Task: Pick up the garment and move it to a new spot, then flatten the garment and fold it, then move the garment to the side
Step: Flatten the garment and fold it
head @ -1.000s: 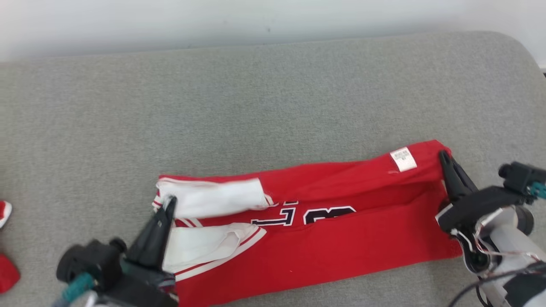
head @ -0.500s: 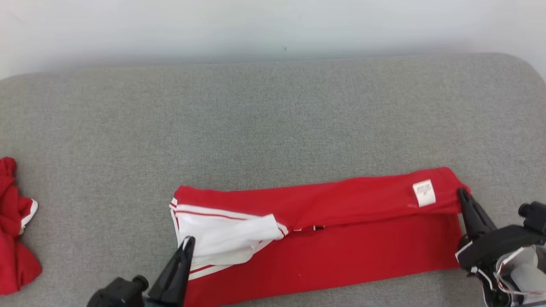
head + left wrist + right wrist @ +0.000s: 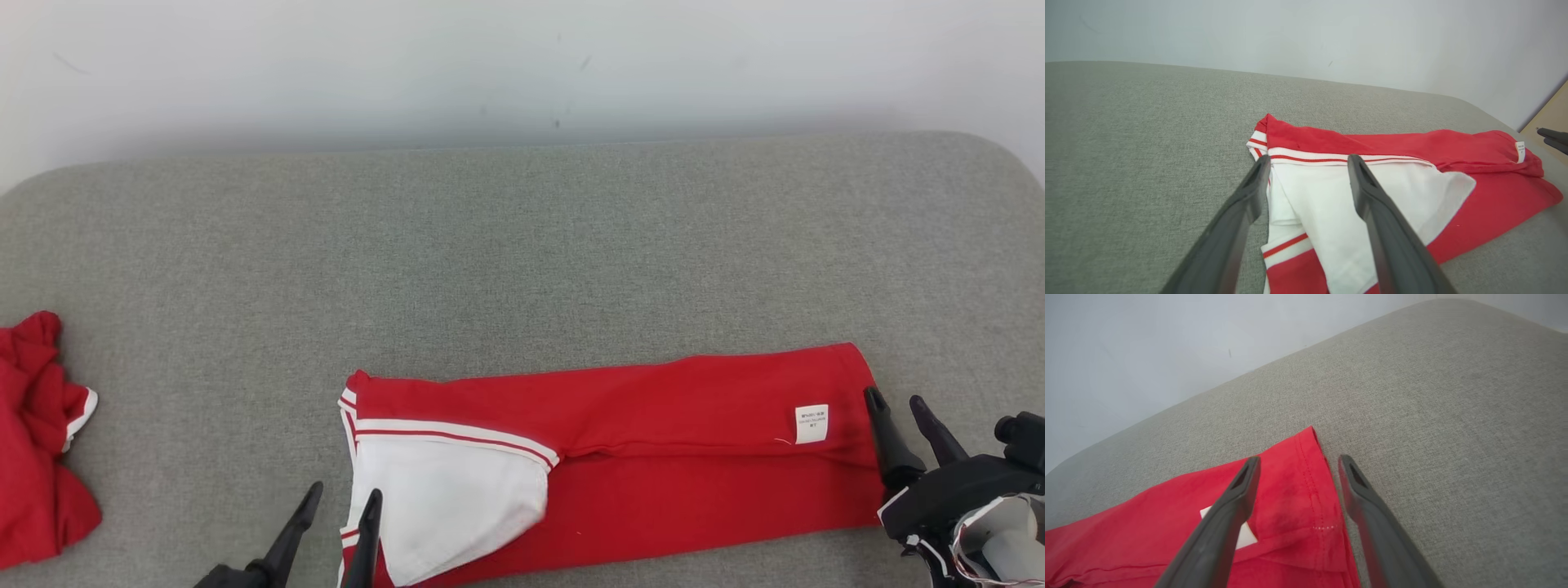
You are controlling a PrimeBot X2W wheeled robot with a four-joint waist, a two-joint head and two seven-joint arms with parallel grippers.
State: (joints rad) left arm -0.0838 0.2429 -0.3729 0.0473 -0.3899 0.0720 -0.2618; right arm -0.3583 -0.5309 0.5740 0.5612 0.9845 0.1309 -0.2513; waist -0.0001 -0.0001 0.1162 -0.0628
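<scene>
OK, fold step, by my read. The red jersey with white striped trim lies as one long doubled strip across the near part of the grey upholstered cushion. The upper layer's free edge runs along the middle.

Both tools stand with jaws apart, holding nothing: left gripper at the collar end, right gripper at the hem end, just beside the small white label.

Next, I'd guess, is a crosswise fold. You'd need to pinch both layers at one end and carry them over the other, edges kept square. The white panel spills out of the lap; smooth it first or it'll likely bunch.

Views:
- **Head:** gives you the full strip end to end, plus a second crumpled red cloth at far left, well apart.
- **Left wrist:** gives you the stacked white layers up close.
- **Right wrist:** has the jaws straddling the hem edge, one over red, one over bare cushion. The head view is too coarse for that.
</scene>
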